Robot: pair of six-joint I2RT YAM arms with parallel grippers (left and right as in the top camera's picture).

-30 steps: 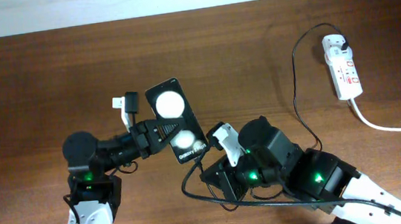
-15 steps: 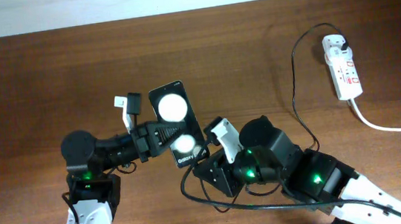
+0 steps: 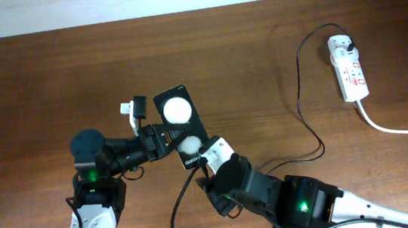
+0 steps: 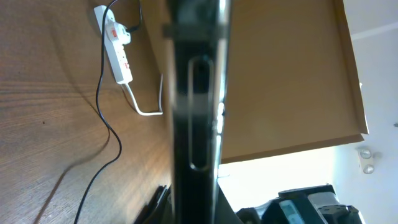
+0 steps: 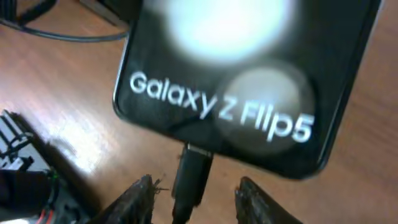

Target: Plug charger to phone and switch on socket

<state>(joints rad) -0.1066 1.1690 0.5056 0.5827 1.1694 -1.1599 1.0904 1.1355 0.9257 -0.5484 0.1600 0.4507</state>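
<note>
Left gripper (image 3: 151, 135) clamps phone (image 3: 177, 123); right gripper (image 5: 196, 194) seemingly parted around charger tip (image 5: 191, 173). Push straight in, holding phone steady.

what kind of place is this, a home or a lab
Probably a robot test bench rather than a home: a wooden table, the left gripper holding a phone, and a power strip.
</note>
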